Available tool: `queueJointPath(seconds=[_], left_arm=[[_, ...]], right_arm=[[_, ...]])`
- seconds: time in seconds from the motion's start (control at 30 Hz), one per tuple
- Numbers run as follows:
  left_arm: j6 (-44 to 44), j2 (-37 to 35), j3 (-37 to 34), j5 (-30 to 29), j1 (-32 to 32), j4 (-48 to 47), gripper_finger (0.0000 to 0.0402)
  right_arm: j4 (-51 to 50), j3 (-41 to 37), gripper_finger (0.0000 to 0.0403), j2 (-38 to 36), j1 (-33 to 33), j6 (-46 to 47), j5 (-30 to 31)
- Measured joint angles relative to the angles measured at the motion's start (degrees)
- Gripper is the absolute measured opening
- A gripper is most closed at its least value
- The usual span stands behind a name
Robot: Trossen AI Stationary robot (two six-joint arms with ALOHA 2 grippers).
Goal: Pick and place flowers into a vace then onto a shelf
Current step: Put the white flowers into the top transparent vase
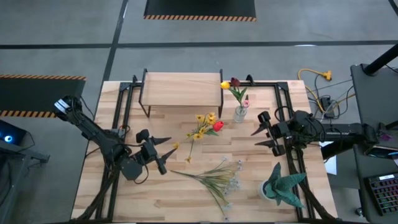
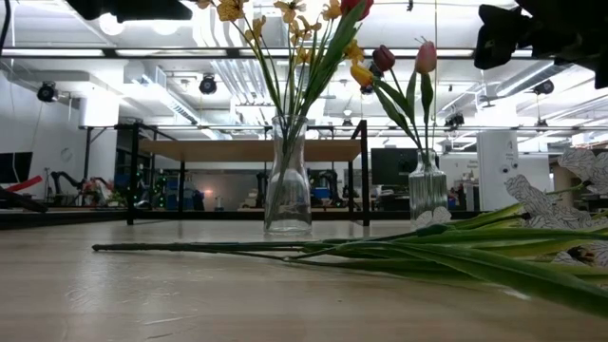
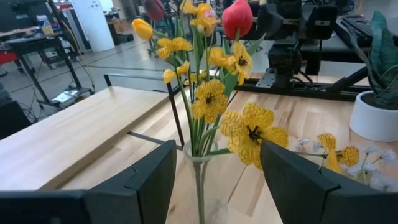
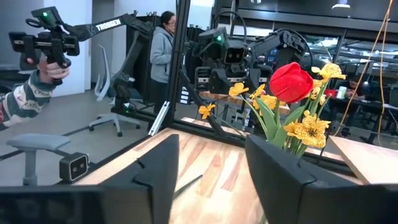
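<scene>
Yellow blossoms plus one red tulip stand upright in a clear glass vase near the middle of the table, in front of the shelf. That bunch of flowers shows close up in the left wrist view, stems down in the vase neck.

Second clear vase stands just off the shelf's right front corner, holding a second bunch: a yellow, a dark maroon and a pink bloom. Low view shows both vases upright, well apart from each other.

Loose stems with small white blossoms lie flat on the table nearer the front edge, right of centre. One single yellow stem leans out over the wood from the first vase.

Shelf: light wood top on thin black legs, at the back of the table, nothing on its top.

Left tool sits well above the table to the left of the first vase, fingers apart, holding nothing; its wrist view looks straight at the vase between the two fingers.

Right tool hangs to the right of the two vases, pointing left, fingers apart with nothing between them.

Teal spiky potted plant in a white pot stands at the front right corner of the table.

Beyond the table, the right wrist view shows a person standing, and a sleeved hand holding a controller.
</scene>
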Motion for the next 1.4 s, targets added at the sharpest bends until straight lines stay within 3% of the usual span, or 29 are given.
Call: queueJointPath(seconds=[0.33,0.47,0.8,1.07,1.27,1.4], left_arm=[[-0.01,0.00,-0.28,0.07,0.00,0.12,0.0216],[0.30,0.00,-1.13,1.47,0.00,0.11,0.0216],[0.35,0.43,-6.25,8.52,0.79,6.08,0.0217],[0.52,0.98,-5.21,11.08,0.71,6.80,0.0224],[1.45,0.96,-2.54,26.54,0.66,6.04,0.0225],[-2.14,1.10,-0.92,32.08,0.68,6.35,0.0225]], right_arm=[[0.00,0.00,0.0052,0.00,0.00,-1.45,0.00],[0.00,0.00,0.0031,0.00,0.00,-1.41,0.43],[-0.09,0.00,0.0055,0.07,0.00,-1.27,0.51],[-0.25,0.00,0.0074,0.07,0.00,-1.27,0.53],[-1.55,0.00,0.0079,0.07,0.00,-1.40,0.53],[-1.55,0.00,0.0076,0.07,0.00,-1.40,0.53]])
